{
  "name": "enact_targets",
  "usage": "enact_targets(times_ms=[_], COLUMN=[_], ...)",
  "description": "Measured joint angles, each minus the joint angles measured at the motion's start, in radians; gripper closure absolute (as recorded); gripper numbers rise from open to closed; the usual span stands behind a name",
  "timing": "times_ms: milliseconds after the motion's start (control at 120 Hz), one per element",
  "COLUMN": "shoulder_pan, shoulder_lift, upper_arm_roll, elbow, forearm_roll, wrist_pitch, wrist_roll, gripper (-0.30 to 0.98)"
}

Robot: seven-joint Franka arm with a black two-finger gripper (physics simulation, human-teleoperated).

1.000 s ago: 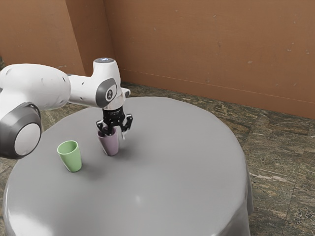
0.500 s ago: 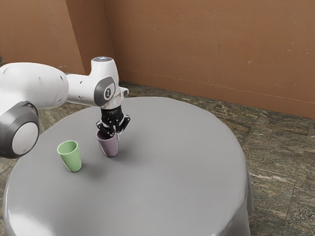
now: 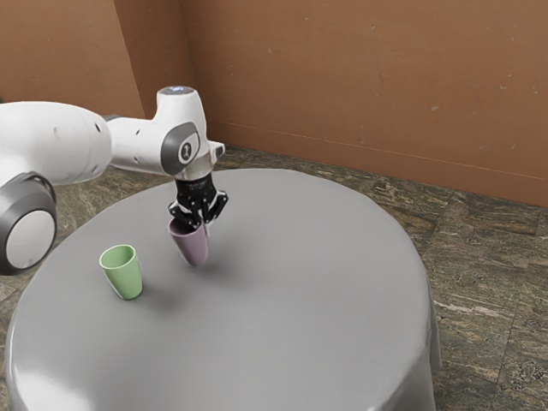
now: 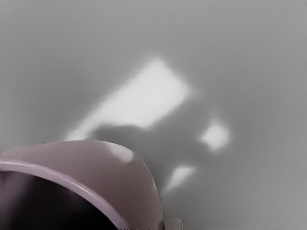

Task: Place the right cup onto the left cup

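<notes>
My gripper (image 3: pixel 204 224) is shut on the rim of the purple cup (image 3: pixel 193 245) in the exterior view, one finger inside and the other outside its wall. The cup hangs slightly tilted, its base close to or just above the table. In the wrist view the purple cup (image 4: pixel 115 175) looms large at the lower edge, its dark inside partly visible. Toward the exterior view's left and nearer that camera, the green cup (image 3: pixel 124 274) stands upright with an unobstructed mouth, apart from the purple one.
A round table (image 3: pixel 300 291) with a grey cloth carries both cups. Its far edge curves behind my hand, with a brown wall (image 3: pixel 360 94) beyond it. My arm reaches in above the table from the exterior view's left.
The fingers, apart a second ago, have closed on the purple cup's wall. Since half a second ago, my hand has risen a little and the cup has come up with it, tilting.
</notes>
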Motion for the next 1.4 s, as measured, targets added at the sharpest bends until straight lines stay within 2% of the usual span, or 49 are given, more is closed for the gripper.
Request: enact_targets(times_ms=[108, 225, 358, 467, 733, 1400], shoulder_pan=[-0.006, -0.007, 0.005, 0.021, 0.083, 0.141], shoulder_lift=[-0.025, -0.134, -0.298, -0.359, -0.366, -0.33], upper_arm_roll=[0.0, 0.0, 0.001, 0.002, 0.003, 0.004], elbow=[-0.015, -0.104, -0.209, -0.236, -0.24, -0.239], forearm_roll=[0.002, 0.02, 0.086, 0.134, 0.17, 0.174], wrist_pitch=[-0.009, -0.017, -0.05, -0.079, -0.12, -0.13], wrist_roll=[-0.003, -0.006, -0.02, -0.032, -0.054, -0.079], gripper=[0.78, 0.78, 0.78, 0.78, 0.78, 0.78])
